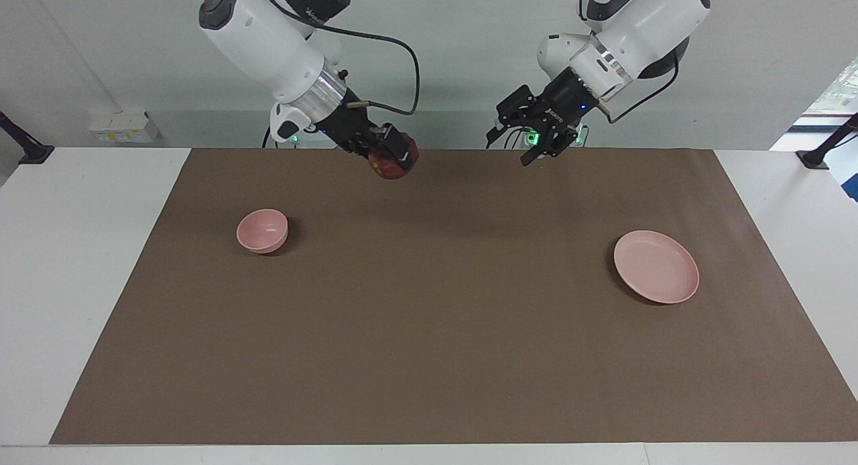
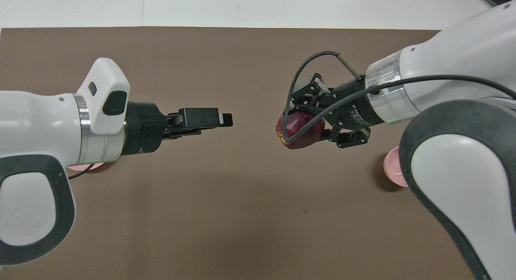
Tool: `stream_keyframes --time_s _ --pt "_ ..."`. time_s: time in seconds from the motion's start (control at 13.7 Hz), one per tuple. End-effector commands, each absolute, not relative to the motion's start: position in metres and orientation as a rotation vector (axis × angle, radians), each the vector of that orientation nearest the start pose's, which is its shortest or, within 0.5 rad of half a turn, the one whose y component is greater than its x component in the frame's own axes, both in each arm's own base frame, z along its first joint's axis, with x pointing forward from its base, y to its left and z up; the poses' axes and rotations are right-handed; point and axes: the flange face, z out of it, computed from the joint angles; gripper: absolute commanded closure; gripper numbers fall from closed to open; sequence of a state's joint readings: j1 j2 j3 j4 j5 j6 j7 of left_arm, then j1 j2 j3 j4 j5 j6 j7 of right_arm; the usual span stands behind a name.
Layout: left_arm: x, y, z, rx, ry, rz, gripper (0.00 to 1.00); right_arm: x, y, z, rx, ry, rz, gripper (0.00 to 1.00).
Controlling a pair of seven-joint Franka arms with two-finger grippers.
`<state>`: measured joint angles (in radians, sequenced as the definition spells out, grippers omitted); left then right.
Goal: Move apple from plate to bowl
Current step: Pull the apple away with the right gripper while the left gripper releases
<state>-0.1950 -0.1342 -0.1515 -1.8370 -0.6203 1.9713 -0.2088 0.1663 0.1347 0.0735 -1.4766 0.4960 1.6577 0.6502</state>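
Jaws of right gripper (image 1: 395, 158) pinching firm, smooth, roundish apple (image 1: 391, 166) across its widest middle; left gripper (image 1: 544, 148) waiting, jaws open.

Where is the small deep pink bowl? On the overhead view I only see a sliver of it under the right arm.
Observer: The small deep pink bowl stands upright and empty on the brown mat, toward the right arm's end.
Operator: Is the dark red apple over it yet?
Observer: No. The right gripper holds the dark red apple in the air over bare mat, short of the bowl, toward the table's middle.
Operator: And the flat pink plate?
Observer: The flat pink plate is bare, toward the left arm's end. The left gripper waits in the air over mat, not over the plate.
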Motion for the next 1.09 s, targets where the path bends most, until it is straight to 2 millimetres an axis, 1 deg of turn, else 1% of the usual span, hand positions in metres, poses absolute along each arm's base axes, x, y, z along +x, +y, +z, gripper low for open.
stream_keyframes --time_s 0.0,0.15,0.22,0.44,0.51,0.58,0.66,0.73,0.8,0.87,0.95,1.02 --pt "0.503 -0.193 0.613 2.671 0.061 0.074 0.00 0.578 0.156 0.613 -2.732 0.407 0.166 1.00" --pt "0.506 -0.169 0.607 2.784 0.070 0.076 0.00 0.579 0.144 0.612 -2.825 0.286 0.109 1.00" --pt "0.509 -0.154 0.605 2.829 0.084 0.074 0.00 0.580 0.138 0.611 -2.874 0.248 0.084 1.00" --pt "0.515 -0.109 0.600 2.951 0.115 0.077 0.00 0.577 0.130 0.611 -3.051 0.202 0.017 1.00" --pt "0.517 -0.094 0.601 2.971 0.117 0.086 0.00 0.576 0.126 0.610 -3.092 0.189 0.006 1.00" --pt "0.519 -0.079 0.600 2.990 0.121 0.084 0.00 0.575 0.121 0.610 -3.109 0.161 0.011 1.00" --pt "0.520 -0.068 0.600 3.019 0.103 0.081 0.00 0.575 0.114 0.605 -3.118 0.140 0.039 1.00" --pt "0.519 -0.060 0.600 3.068 0.054 0.070 0.00 0.573 0.103 0.603 -3.124 0.144 0.058 1.00" --pt "0.519 -0.051 0.601 3.111 -0.007 0.045 0.00 0.569 0.088 0.596 -3.127 0.185 0.081 1.00" --pt "0.521 -0.042 0.607 3.144 -0.054 0.032 0.00 0.562 0.078 0.584 -3.132 0.202 0.127 1.00" --pt "0.525 -0.036 0.610 3.173 -0.085 0.015 0.00 0.554 0.062 0.571 -3.134 0.206 0.160 1.00" --pt "0.531 -0.034 0.616 3.179 -0.089 0.013 0.00 0.552 0.053 0.562 -3.135 0.180 0.170 1.00"
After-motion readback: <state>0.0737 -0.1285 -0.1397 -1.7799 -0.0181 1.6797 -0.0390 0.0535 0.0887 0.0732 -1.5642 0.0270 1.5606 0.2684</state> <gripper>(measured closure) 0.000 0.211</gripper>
